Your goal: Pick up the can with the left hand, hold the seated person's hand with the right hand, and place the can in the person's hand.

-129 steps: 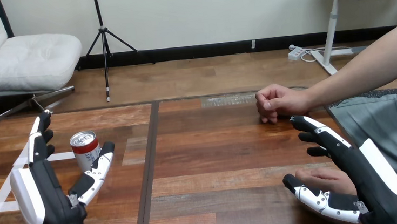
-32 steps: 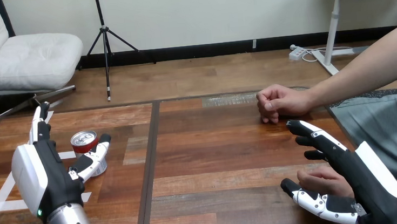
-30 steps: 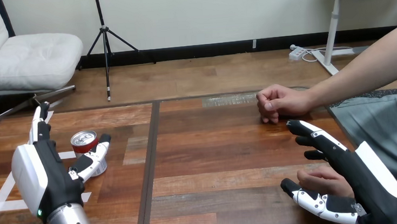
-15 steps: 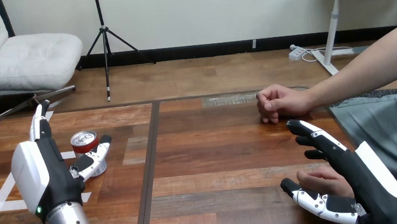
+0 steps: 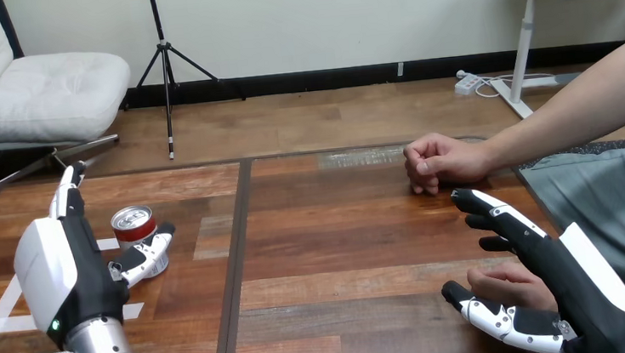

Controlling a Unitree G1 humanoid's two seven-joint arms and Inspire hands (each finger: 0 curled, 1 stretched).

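1. The can (image 5: 130, 231) stands upright on the left part of the table (image 5: 341, 251), with its base on the wood. I judge that the lifting is not yet done.
2. The left hand (image 5: 61, 271) is just beside the can and spread apart. Its fingers point straight away along the can's left side, and its thumb lies across the lower front of the can. Nothing is curled round the can, and I cannot tell if the thumb touches it.
3. The right hand (image 5: 573, 269) is also spread. Its straight fingers point toward the person's far hand (image 5: 440, 161), which rests on the table as a fist, near the fingertips but apart from them.
4. The person's near hand (image 5: 510, 283) lies low at the right, between the right hand's thumb and fingers. I cannot tell whether they touch.
5. Risk at the can: the thumb sits low and the fingers are high. If they close unevenly, the round can may tilt, roll out of the grasp or fall over.
6. Risk at the person: the far hand is closed, so a can brought there has no palm to sit on and could drop to the table.
7. Risk for the right hand: closing too firmly could squeeze the person, and closing too loosely gives no support.
8. Risk on the way: the can must cross the whole table, and a tilted grasp may let it slip.
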